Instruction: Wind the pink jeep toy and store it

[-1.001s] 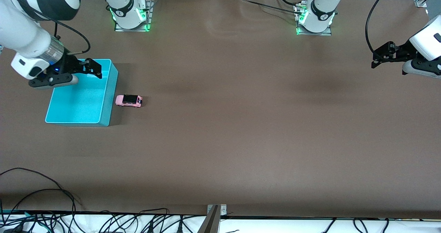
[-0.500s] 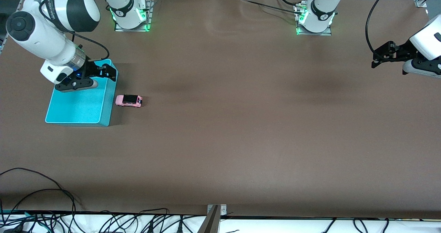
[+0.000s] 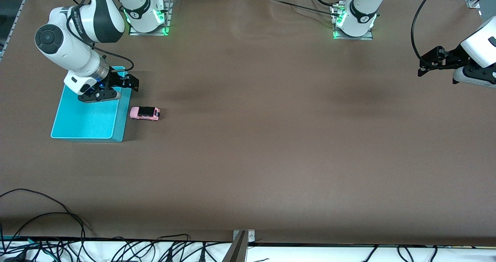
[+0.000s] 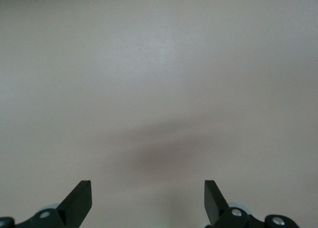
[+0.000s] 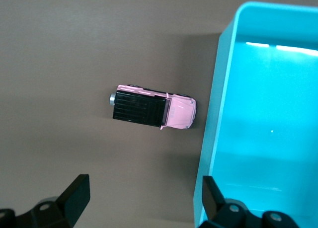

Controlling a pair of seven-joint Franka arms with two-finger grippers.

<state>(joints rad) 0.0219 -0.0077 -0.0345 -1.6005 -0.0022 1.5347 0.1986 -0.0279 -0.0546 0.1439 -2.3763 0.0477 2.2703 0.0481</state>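
Observation:
The pink jeep toy, with a black roof, stands on the brown table right beside the turquoise bin, on the side toward the left arm's end. It also shows in the right wrist view, close to the bin's wall. My right gripper is open and empty, up over the bin's corner nearest the jeep's side. My left gripper is open and empty, held over bare table at the left arm's end, where that arm waits. Its wrist view shows only table.
The turquoise bin holds nothing. The two arm bases stand at the table's back edge. Cables hang along the front edge, mostly to the left of a metal bracket.
My right arm has swung from over the bin's outer part toward the jeep, now over the bin's corner. The jeep, the bin and the left arm have not moved.

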